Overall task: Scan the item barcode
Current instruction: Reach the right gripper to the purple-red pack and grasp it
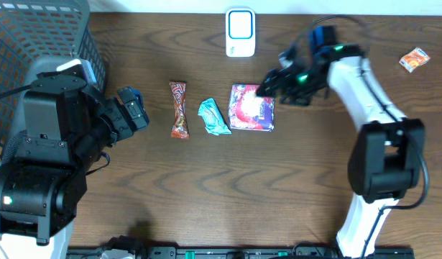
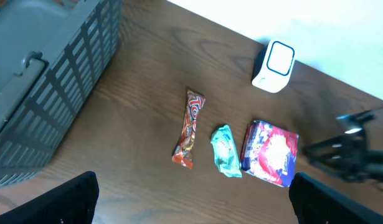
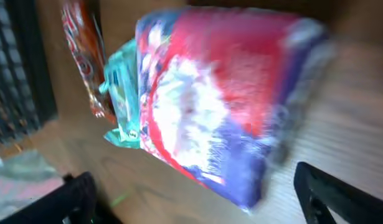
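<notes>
**On the table (image 1: 221,187), the right gripper (image 1: 266,88) hung spread above the red-and-purple packet (image 1: 251,109)**

From overhead, three items lay in a row near the middle of the dark wooden table. A candy bar (image 1: 178,109) was at the row's 9 o'clock end and a teal packet (image 1: 214,117) in the middle. The red-and-purple packet lay at the 3 o'clock end, just beside the teal one. The white scanner (image 1: 240,32) stood at 12 o'clock from the red-and-purple packet, apart from it. The right gripper hung over that packet's 1 o'clock corner, not touching it. The left gripper (image 1: 133,108) was at 9 o'clock from the candy bar, with the grey basket (image 1: 34,36) at the frame's 10 o'clock. A small orange wrapper (image 1: 414,60) lay alone at 2 o'clock.

From the left wrist, the left gripper (image 2: 194,186) showed its fingers (image 2: 73,199) as dark tips at 7 and 5 o'clock, spread wide with nothing between them. Beyond them lay the candy bar (image 2: 189,128), the teal packet (image 2: 225,150) and the red-and-purple packet (image 2: 270,153). The scanner (image 2: 273,66) stood at 1 o'clock and the basket (image 2: 48,93) at 10 o'clock.

From the right wrist, the red-and-purple packet (image 3: 222,106) filled most of the blurred frame. The teal packet (image 3: 119,99) was just beside it at 9 o'clock and the candy bar (image 3: 85,56) at 10 o'clock. The right gripper (image 3: 197,186) had its fingers (image 3: 328,193) at 7 and 5 o'clock, wide apart and pinching nothing.
</notes>
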`<action>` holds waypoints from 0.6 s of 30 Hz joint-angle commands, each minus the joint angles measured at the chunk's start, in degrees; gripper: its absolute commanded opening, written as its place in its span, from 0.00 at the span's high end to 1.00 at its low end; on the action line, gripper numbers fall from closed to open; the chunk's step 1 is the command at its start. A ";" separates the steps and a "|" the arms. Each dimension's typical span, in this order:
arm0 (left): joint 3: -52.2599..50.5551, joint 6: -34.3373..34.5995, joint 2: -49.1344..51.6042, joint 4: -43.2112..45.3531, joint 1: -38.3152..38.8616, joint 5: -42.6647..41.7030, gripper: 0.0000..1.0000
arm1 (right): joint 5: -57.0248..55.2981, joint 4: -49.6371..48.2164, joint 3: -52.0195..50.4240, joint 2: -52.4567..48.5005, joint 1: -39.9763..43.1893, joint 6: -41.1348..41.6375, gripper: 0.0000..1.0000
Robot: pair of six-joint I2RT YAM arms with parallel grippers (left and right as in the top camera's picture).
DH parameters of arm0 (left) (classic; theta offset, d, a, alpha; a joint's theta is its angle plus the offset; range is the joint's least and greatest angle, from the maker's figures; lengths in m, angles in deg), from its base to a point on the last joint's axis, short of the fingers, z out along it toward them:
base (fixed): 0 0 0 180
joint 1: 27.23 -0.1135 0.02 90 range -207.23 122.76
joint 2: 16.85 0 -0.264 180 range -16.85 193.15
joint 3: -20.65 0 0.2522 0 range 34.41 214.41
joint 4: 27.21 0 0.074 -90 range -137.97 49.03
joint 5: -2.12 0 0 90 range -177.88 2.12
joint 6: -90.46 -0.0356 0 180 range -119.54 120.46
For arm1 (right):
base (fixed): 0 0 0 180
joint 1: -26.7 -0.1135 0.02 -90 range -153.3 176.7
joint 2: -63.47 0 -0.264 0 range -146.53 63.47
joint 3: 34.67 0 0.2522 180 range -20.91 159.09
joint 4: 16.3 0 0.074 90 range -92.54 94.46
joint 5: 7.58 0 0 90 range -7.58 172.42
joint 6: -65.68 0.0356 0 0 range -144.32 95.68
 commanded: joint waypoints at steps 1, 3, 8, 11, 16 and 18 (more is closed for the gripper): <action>0.11 -0.50 0.11 -0.13 -0.11 0.33 0.02 | -0.50 -3.41 -3.76 -0.39 -1.55 2.16 0.01; 0.11 -0.50 0.11 -0.13 -0.11 0.33 0.02 | -2.03 -5.86 -5.99 -0.39 -1.53 5.75 0.01; 0.11 -0.50 0.11 -0.13 -0.11 0.33 0.02 | -5.20 -6.82 -9.31 -0.39 0.44 6.58 0.01; 0.11 -0.50 0.11 -0.13 -0.11 0.33 0.02 | -6.14 -6.73 -10.14 -0.39 1.64 5.95 0.01; 0.11 -0.50 0.11 -0.13 -0.11 0.33 0.02 | -3.87 -10.99 -12.52 -0.39 1.44 6.54 0.01; 0.11 -0.50 0.11 -0.13 -0.11 0.33 0.02 | 0.22 -14.38 -14.62 -0.42 1.07 7.54 0.04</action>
